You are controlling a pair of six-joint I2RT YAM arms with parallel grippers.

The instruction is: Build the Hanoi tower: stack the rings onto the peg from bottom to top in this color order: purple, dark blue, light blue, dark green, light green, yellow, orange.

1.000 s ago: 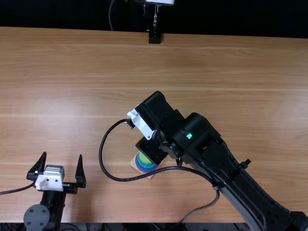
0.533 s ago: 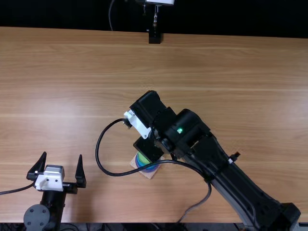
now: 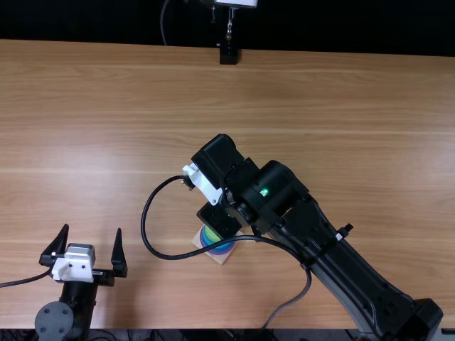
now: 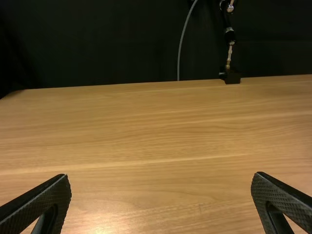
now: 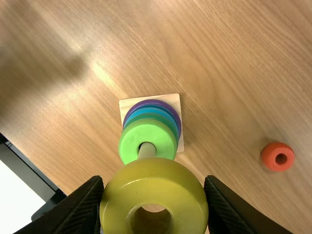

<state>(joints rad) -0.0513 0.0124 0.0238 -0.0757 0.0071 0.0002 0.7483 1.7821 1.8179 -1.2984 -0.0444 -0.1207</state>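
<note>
Over the last second, the right arm (image 3: pixel 295 206) has shifted slightly leftward in the top view. The right gripper (image 3: pixel 203 185) clamps the yellow ring (image 5: pixel 154 178) above the light green ring (image 5: pixel 129 142), which tops the stack on the peg (image 5: pixel 146 151). The left gripper (image 3: pixel 92 229) is spread wide. The orange ring (image 5: pixel 268 155) lies on the table (image 5: pixel 224 73), well apart.
</note>
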